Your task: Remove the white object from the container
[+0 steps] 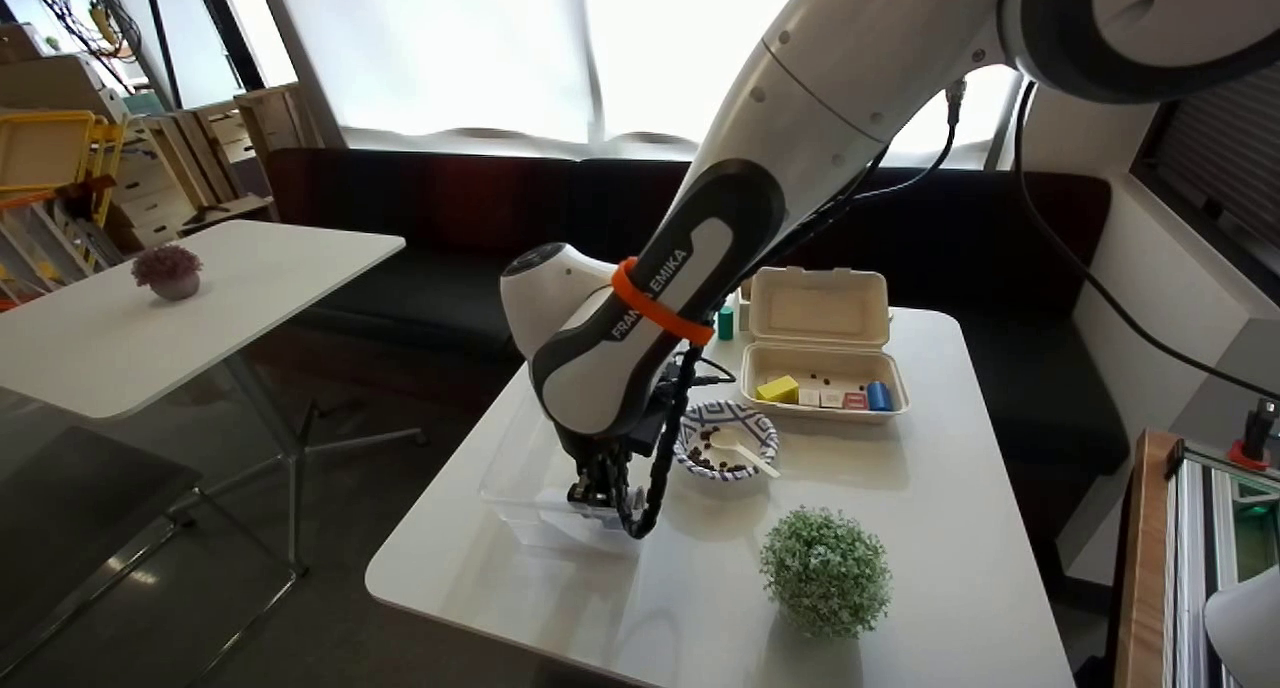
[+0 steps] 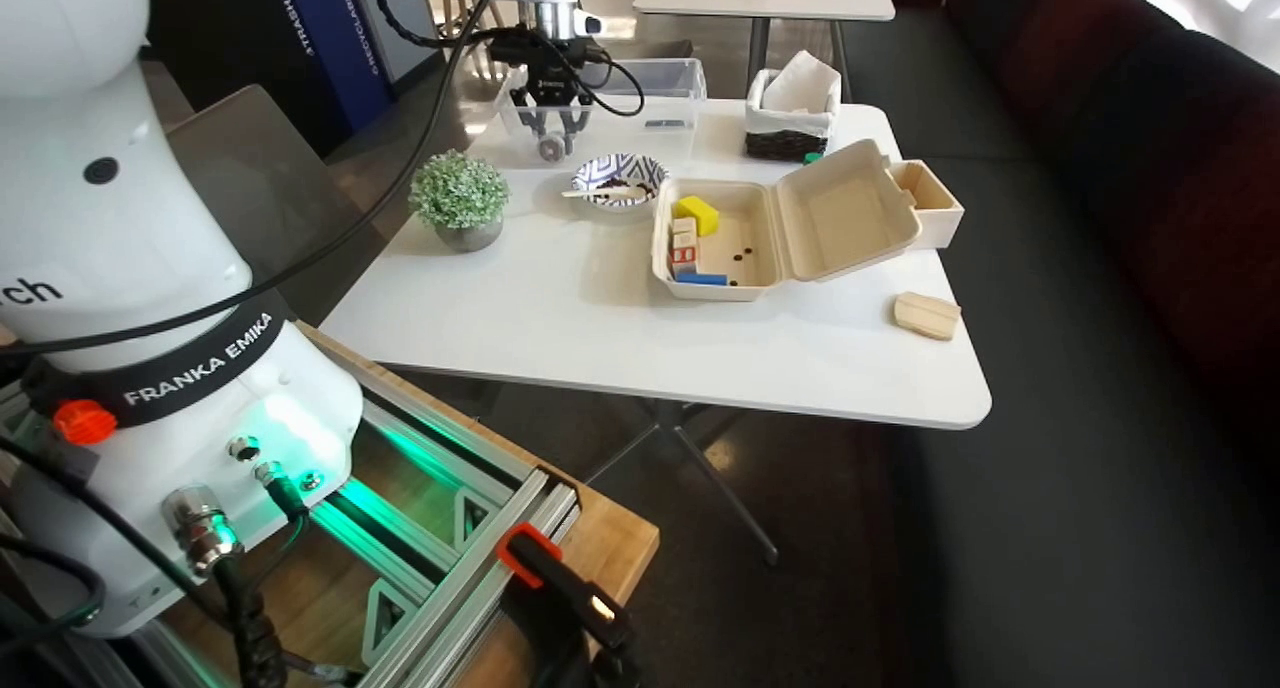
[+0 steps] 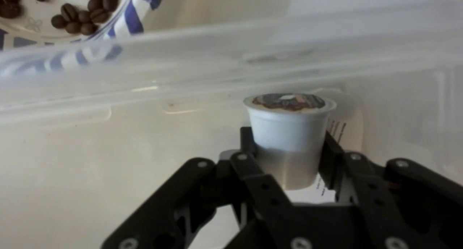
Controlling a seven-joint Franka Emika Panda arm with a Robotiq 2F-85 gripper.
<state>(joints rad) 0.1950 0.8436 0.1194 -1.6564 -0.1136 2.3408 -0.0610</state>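
Observation:
A small white cup (image 3: 289, 133) with a dark patterned lid is between the fingers of my gripper (image 3: 288, 147) in the wrist view. Both finger pads are at its sides, and the gripper is still closing on it. The cup shows as a greyish disc (image 2: 551, 148) in an exterior view, with the gripper (image 2: 553, 118) above it. The container, a translucent plastic bin (image 3: 202, 42), is around the gripper tips and cup; it shows in both exterior views (image 1: 560, 528) (image 2: 682, 78). Whether the cup touches the bin's floor I cannot tell. The arm hides part of the bin.
A blue-patterned bowl (image 1: 690, 430) with dark beans and a spoon stands right beside the bin. A beige open box (image 2: 745, 290) with small blocks, a potted plant (image 1: 826, 571), a lined basket (image 2: 790, 146) and a wooden piece (image 2: 926, 315) are on the table. A printed white piece (image 3: 351, 127) lies under the cup.

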